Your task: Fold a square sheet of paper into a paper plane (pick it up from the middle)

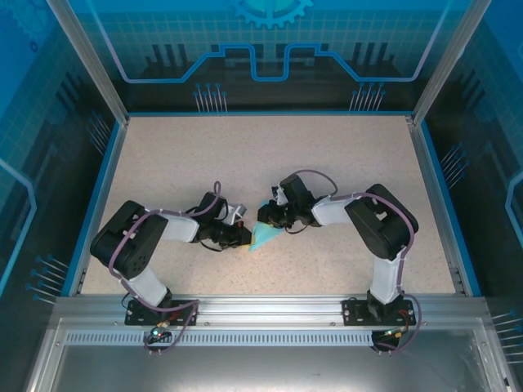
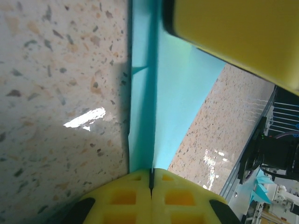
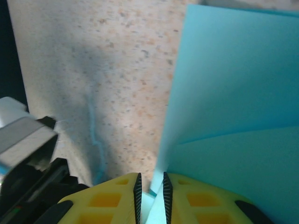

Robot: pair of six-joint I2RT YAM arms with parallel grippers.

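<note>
As the left tool (image 2: 150,176) grips it, the paper (image 1: 264,238) tapers near-left.

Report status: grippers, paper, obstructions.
Left gripper shut on paper. Right gripper shut on it too. Paper creased, between both. Grippers crowd each other.

Speckled beige table (image 1: 270,163) inside blue printed panel walls (image 1: 270,41), aluminium rail (image 1: 270,306) along its near edge.

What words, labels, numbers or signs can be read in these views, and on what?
None can be read.
Cyan paper: plain, unmarked.
Back wall: gear and line graphics, no letters.
Dark equipment at the left wrist view's right edge: too blurred to read.
</note>
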